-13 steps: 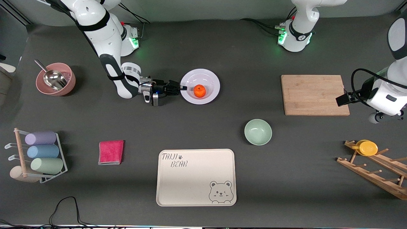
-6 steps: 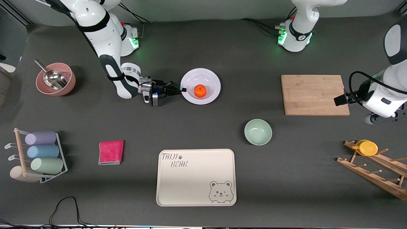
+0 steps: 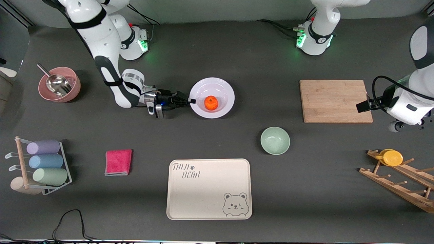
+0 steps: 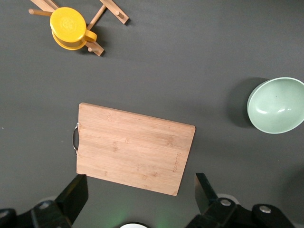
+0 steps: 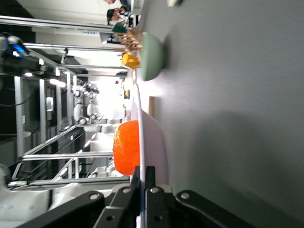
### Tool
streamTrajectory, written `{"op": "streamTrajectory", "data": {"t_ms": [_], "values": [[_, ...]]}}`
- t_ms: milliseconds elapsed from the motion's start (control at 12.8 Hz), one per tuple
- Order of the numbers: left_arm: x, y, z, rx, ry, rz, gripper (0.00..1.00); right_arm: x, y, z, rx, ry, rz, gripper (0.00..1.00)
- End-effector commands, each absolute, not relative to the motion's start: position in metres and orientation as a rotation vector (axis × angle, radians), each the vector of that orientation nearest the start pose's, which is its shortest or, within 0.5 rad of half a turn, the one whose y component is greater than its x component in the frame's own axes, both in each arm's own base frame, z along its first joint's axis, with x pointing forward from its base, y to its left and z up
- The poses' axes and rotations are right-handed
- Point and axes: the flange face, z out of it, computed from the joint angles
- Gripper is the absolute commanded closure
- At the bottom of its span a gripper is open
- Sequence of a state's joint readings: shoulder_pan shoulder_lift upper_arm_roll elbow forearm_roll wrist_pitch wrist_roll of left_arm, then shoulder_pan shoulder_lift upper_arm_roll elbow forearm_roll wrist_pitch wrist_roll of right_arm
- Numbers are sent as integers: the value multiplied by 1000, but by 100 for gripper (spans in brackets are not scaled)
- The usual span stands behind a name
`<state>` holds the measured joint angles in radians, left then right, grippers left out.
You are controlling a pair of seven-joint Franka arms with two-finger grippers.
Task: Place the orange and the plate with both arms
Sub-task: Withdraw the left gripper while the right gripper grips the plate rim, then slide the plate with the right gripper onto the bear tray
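— Orange (image 3: 211, 102) and plate (image 3: 223, 88): where do we stand?

— Going across the front view: our right pincer (image 3: 190, 100) is clamped on the plate's rim at the edge toward the right arm's end of the surface (image 3: 237, 51). The orange sits in the plate's well. In the right wrist view the rim (image 5: 145, 142) runs between the closed fingers, fruit (image 5: 126, 147) just above.

— So the grasp is made?

— We judge so; carrying and setting down remain. The bear tray (image 3: 209, 188) lies nearer the camera, the cutting board (image 3: 335, 100) toward the left arm's end.

— And our left pincer (image 4: 137, 194)?

— Spread apart, holding nothing, waiting over the cutting board.
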<state>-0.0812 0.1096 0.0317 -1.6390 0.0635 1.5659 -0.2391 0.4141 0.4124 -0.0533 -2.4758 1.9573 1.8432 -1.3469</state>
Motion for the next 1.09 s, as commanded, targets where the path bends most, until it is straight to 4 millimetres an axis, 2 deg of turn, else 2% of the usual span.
{"op": "streamTrajectory", "data": {"t_ms": [0,78,234,389,623,1012], "values": [[575,-19,538,-3014,-263,255,0,398,218,210,-1722,26,-33,100],[575,-17,537,-3013,-270,258,0,401,219,223,-1717,35,-27,100],[576,-17,536,-3010,-288,259,0,406,220,229,-1719,41,-32,100],[576,-15,536,-3008,-295,261,0,429,225,231,-1721,27,-34,100],[576,-7,537,-3008,-314,260,0,501,222,222,-1747,11,-34,100],[576,-1,537,-3011,-317,260,0,638,215,231,-1768,51,-58,100]]}}
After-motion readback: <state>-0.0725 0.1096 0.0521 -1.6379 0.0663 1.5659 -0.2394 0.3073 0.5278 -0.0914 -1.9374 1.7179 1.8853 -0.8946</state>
